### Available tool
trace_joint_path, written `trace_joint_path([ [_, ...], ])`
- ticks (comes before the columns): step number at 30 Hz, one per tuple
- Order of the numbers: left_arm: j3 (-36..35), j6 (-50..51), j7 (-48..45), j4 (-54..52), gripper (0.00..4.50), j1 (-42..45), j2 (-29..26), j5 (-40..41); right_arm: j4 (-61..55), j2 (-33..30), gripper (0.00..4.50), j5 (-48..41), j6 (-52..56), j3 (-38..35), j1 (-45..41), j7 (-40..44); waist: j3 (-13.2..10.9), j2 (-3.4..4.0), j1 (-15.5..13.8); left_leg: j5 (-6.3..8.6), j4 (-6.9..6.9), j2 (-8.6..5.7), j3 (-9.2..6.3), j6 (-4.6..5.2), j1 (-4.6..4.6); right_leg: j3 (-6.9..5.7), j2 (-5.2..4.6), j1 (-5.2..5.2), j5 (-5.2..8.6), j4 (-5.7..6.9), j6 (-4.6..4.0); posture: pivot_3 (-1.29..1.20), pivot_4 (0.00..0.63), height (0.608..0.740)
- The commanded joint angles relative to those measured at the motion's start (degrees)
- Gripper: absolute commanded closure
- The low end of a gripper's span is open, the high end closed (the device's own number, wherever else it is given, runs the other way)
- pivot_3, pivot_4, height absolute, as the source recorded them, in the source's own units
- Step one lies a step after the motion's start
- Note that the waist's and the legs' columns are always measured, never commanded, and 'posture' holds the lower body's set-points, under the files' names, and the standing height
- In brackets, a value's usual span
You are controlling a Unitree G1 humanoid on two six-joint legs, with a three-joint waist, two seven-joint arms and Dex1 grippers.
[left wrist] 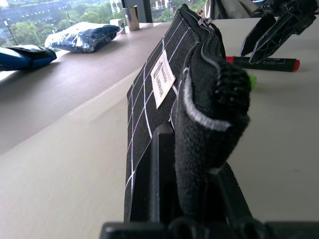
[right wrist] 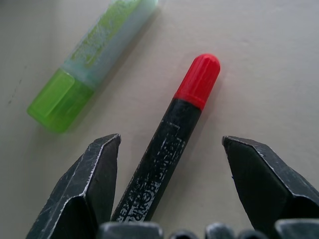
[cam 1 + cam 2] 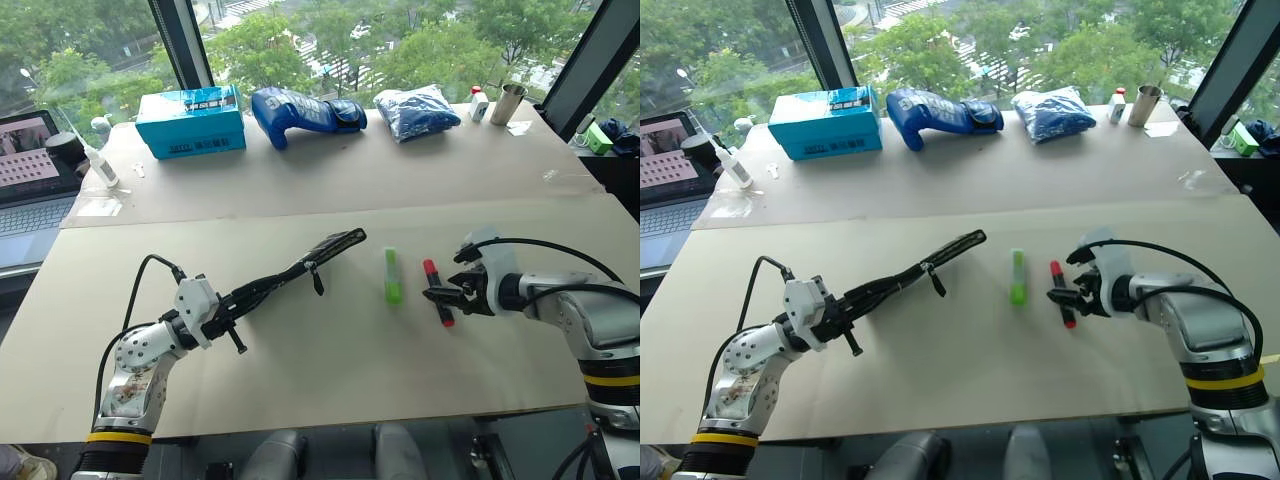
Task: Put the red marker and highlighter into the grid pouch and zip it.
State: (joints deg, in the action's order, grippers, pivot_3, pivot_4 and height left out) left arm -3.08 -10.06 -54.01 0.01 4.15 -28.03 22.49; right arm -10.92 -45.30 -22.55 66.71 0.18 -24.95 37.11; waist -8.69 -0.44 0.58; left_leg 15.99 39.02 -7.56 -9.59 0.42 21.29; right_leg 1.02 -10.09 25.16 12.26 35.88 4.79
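My left gripper is shut on one end of the grid pouch. It holds the pouch on edge above the table, with the white label and the zipper edge facing up. The light-green highlighter lies flat on the table to the right of the pouch's far end. Beside it lies the red marker, black-barrelled, its red cap pointing away from me. My right gripper is open and tilted down over the marker, one finger on each side of the barrel, without closing on it.
Along the back of the table stand a teal box, a blue glove, a blue bag and a metal cup. A laptop sits at the far left. Bare tabletop lies between the pouch and me.
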Motion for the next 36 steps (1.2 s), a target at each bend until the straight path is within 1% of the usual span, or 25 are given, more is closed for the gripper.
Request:
trace_joint_path([
  [1,-1.26,-0.35,-0.29,-2.34,4.5,-0.24,-0.59,0.95,-2.22,-0.53,0.85,0.66,-0.97,0.73,0.63,-0.42,0.0,0.0,-0.01,0.0,0.0,0.0,0.01,0.0,0.0,0.0,0.0,0.0,0.0,0.0,0.0,0.0,0.15,0.739],
  [2,-1.26,-0.29,-0.43,-2.45,4.5,-0.3,-0.68,0.92,-2.4,-0.33,0.85,0.62,-1.13,0.86,1.04,-0.42,0.0,0.0,-0.03,0.0,0.0,0.0,0.01,0.0,0.0,0.0,0.0,-0.01,0.0,0.0,0.0,0.0,0.15,0.739],
  [5,-1.24,-0.25,-1.37,-2.77,4.5,-0.73,-1.25,0.93,-2.2,-0.05,1.57,1.45,-2.89,1.33,2.07,-0.61,0.0,-0.01,-0.07,0.0,0.0,0.0,0.02,0.0,-0.02,0.0,0.0,-0.02,0.0,-0.01,0.0,0.0,0.15,0.739],
  [8,-1.38,-0.3,-2.41,-2.99,4.5,-1.3,-1.94,1.23,-2.18,-0.48,2.54,1.79,-4.06,1.41,2.02,-0.34,0.0,-0.01,-0.01,0.0,0.0,0.01,0.02,0.0,-0.03,-0.01,0.01,-0.02,0.0,0.0,0.0,0.0,0.15,0.739],
  [9,-1.45,-0.31,-2.7,-3.0,4.5,-1.44,-2.16,1.32,-2.12,-0.78,2.96,2.04,-4.5,1.7,1.93,-0.14,0.0,-0.01,0.01,0.0,0.0,0.01,0.02,0.0,-0.04,-0.01,0.01,-0.02,0.0,0.0,0.0,0.0,0.15,0.739],
  [11,-1.57,-0.43,-3.33,-2.84,4.5,-1.68,-2.6,1.32,-1.62,-1.13,3.62,2.54,-5.41,2.21,1.52,0.15,0.0,-0.01,0.03,0.0,-0.01,0.02,0.02,0.0,-0.04,-0.01,0.01,-0.02,0.0,0.0,0.0,0.0,0.15,0.739],
  [12,-1.63,-0.53,-3.66,-2.71,4.5,-1.8,-2.8,1.27,-1.28,-1.16,3.87,2.73,-5.79,2.34,1.26,0.2,0.0,-0.01,0.04,0.0,-0.01,0.02,0.02,0.0,-0.04,-0.01,0.01,-0.02,0.0,-0.01,0.0,0.0,0.15,0.739],
  [13,-1.66,-0.65,-4.09,-2.53,4.5,-1.93,-3.0,1.21,-0.62,-1.34,4.02,3.44,-6.86,2.87,0.37,0.32,0.0,-0.01,0.06,0.0,-0.01,0.02,0.02,0.0,-0.05,-0.01,0.01,-0.02,0.0,0.0,0.0,0.0,0.15,0.739],
  [15,-1.67,-0.83,-4.61,-2.28,4.5,-2.08,-3.16,1.09,0.24,-0.86,4.02,4.6,-10.66,2.69,-2.01,0.43,0.0,-0.01,0.17,0.0,-0.01,0.03,0.03,0.01,-0.06,-0.01,0.01,-0.02,0.0,-0.01,0.0,0.0,0.15,0.739],
  [17,-1.7,-1.01,-4.83,-2.02,4.5,-2.16,-3.12,0.93,-1.11,-1.05,4.02,4.47,-16.14,1.98,-4.48,2.84,0.0,-0.01,0.19,0.01,-0.01,0.05,0.07,0.01,-0.08,-0.01,0.01,-0.01,-0.02,-0.02,-0.03,0.0,0.15,0.739],
  [18,-1.68,-1.18,-4.82,-1.77,4.5,-2.11,-3.07,0.72,-2.68,-2.01,4.02,4.66,-20.15,1.95,-5.33,5.02,0.0,-0.01,0.18,0.01,-0.02,0.05,0.1,0.01,-0.08,-0.01,0.01,0.0,-0.02,-0.02,-0.03,0.0,0.15,0.739],
  [21,-1.71,-1.5,-4.29,-1.12,4.5,-1.92,-2.63,0.24,-8.74,-7.85,4.02,6.0,-31.5,3.38,-5.88,14.52,0.0,-0.01,0.08,0.01,-0.02,0.06,0.13,0.01,-0.08,-0.03,0.01,0.01,-0.02,-0.02,-0.02,0.0,0.15,0.739],
  [24,-1.46,-1.93,-3.94,-0.49,4.5,-1.75,-2.28,-0.32,-11.12,-12.47,4.02,6.83,-38.26,4.45,-7.06,21.78,-0.02,-0.04,-0.13,0.05,-0.03,0.1,0.23,0.05,-0.09,-0.17,0.03,-0.02,-0.02,-0.09,0.0,0.0,0.15,0.739],
  [28,-1.17,-2.58,-3.52,-0.13,4.5,-1.85,-2.03,-0.82,-12.14,-14.94,4.02,8.46,-44.29,6.13,-9.37,27.32,-0.05,-0.12,-0.03,0.05,-0.01,0.13,0.31,0.06,-0.11,-0.18,0.04,-0.07,-0.04,-0.14,0.0,0.0,0.15,0.739],
  [30,-1.1,-2.82,-3.48,-0.06,4.5,-1.94,-1.96,-0.96,-12.79,-15.01,4.02,9.96,-46.62,7.72,-10.08,28.93,-0.05,-0.12,-0.03,0.05,-0.01,0.17,0.32,0.05,-0.11,-0.18,0.06,-0.06,-0.05,-0.13,-0.01,0.0,0.15,0.739],
  [32,-1.11,-3.0,-3.54,0.13,4.5,-1.91,-1.9,-1.0,-12.3,-13.82,4.02,12.2,-47.69,9.66,-11.62,28.68,-0.05,-0.12,0.05,0.05,-0.02,0.24,0.32,0.05,-0.12,-0.17,0.1,-0.04,-0.06,-0.12,-0.02,0.0,0.15,0.739],
  [36,-0.65,-3.77,-3.93,0.66,4.5,-2.08,-1.77,-1.35,-9.14,-10.3,4.02,20.63,-50.32,15.77,-15.4,26.73,-0.05,-0.13,0.21,0.09,-0.02,0.37,0.33,-0.03,-0.16,-0.14,0.25,-0.01,-0.11,-0.13,-0.12,0.0,0.15,0.739],
])
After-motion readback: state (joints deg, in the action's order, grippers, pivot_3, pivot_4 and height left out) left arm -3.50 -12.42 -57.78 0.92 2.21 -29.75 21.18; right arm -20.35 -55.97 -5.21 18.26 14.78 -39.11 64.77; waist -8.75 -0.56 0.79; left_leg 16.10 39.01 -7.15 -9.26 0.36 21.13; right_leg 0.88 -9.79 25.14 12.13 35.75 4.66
